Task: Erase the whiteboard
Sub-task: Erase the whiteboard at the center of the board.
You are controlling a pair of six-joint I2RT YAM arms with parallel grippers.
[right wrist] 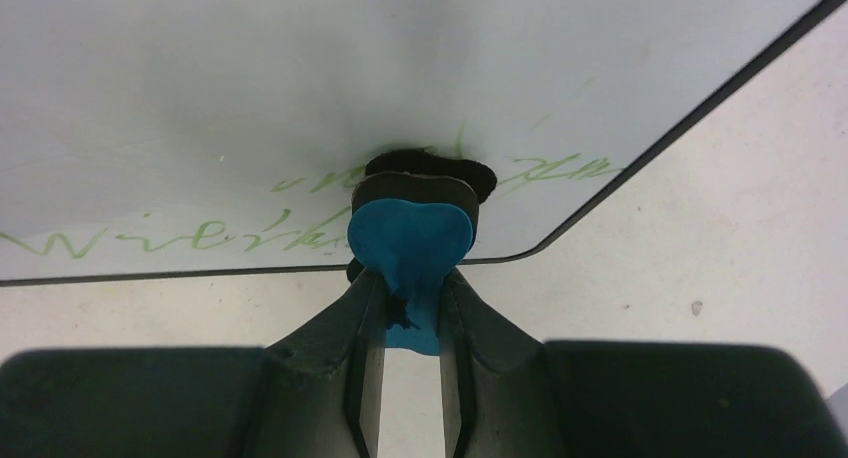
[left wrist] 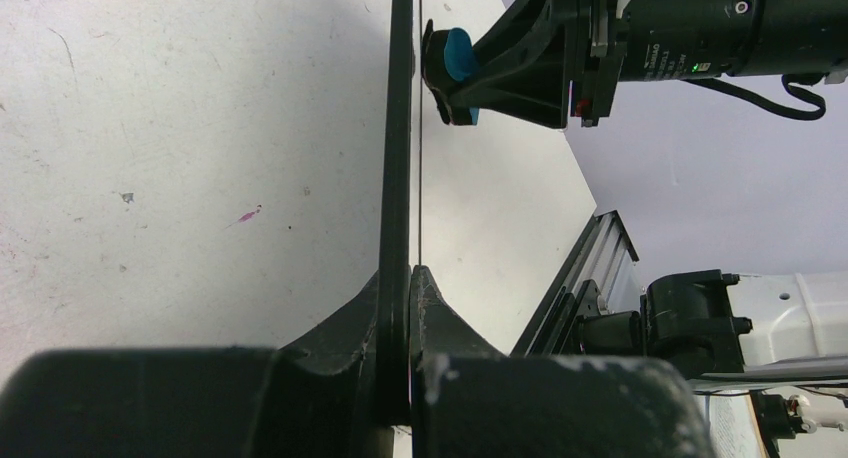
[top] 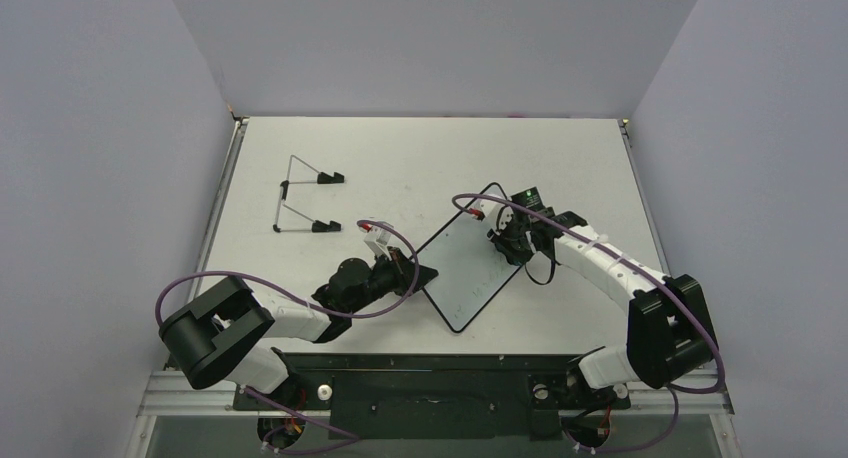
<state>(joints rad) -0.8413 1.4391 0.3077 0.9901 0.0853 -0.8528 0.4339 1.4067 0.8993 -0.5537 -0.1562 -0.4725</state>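
The whiteboard point(top: 468, 270) lies as a diamond at the table's middle, white face up, with a black rim. My left gripper point(top: 425, 275) is shut on its left corner. In the left wrist view the board shows edge-on point(left wrist: 398, 128) between the closed jaws of that gripper point(left wrist: 410, 278). My right gripper point(top: 506, 244) is shut on the blue-and-black eraser point(right wrist: 410, 240) and presses its black pad against the board's face point(right wrist: 300, 68) near the right corner. Faint green handwriting point(right wrist: 190, 236) runs along that edge on both sides of the eraser. The eraser also shows in the left wrist view point(left wrist: 458, 54).
A thin wire stand with black feet point(top: 305, 200) sits at the back left of the table. The table's right edge and rail point(left wrist: 585, 268) run close behind the right arm point(top: 610, 263). Grey walls enclose the table on three sides.
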